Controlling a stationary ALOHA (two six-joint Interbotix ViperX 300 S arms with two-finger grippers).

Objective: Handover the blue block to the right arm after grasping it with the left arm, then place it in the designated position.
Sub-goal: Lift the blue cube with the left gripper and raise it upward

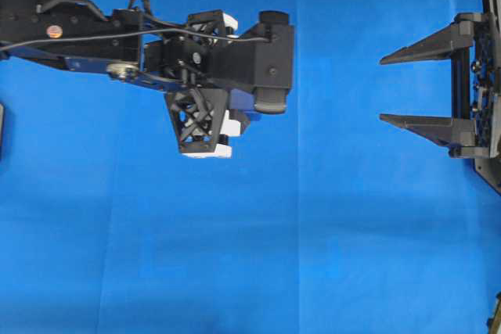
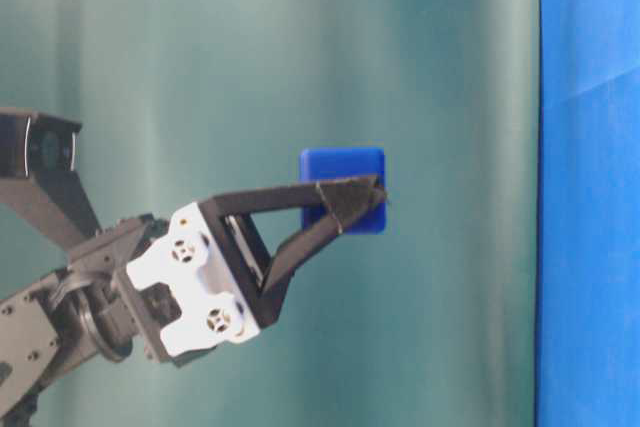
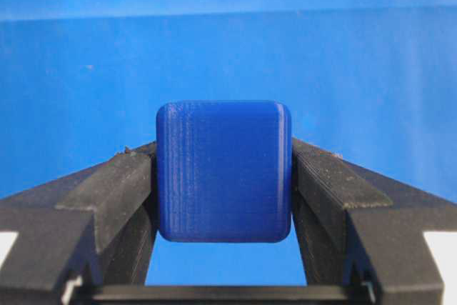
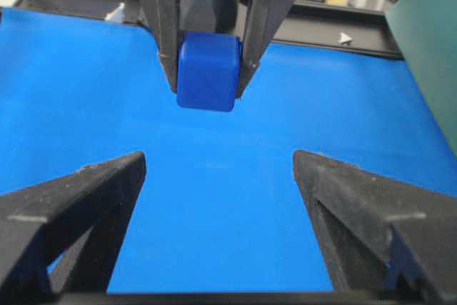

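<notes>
The blue block [image 3: 223, 171] is a small dark-blue cube with rounded edges, and it hangs clear above the blue cloth. My left gripper [image 3: 223, 155] is shut on it, one black finger pressed on each side face. In the right wrist view the block [image 4: 207, 69] sits between the left gripper's [image 4: 206, 89] downward-pointing fingers, straight ahead of my right gripper [image 4: 219, 158] and some way off. My right gripper [image 1: 383, 90] stands wide open at the right edge, fingers pointing left, nothing between them. From table level the block [image 2: 342, 167] shows at the left fingertips. In the overhead view the left arm hides part of it.
Blue cloth [image 1: 313, 256] covers the whole table. A dark frame [image 4: 321, 26] runs along the far edge behind the left arm. A grey-green backdrop [image 2: 300, 47] stands behind the table. A small dark object [image 1: 1, 127] sits at the left edge.
</notes>
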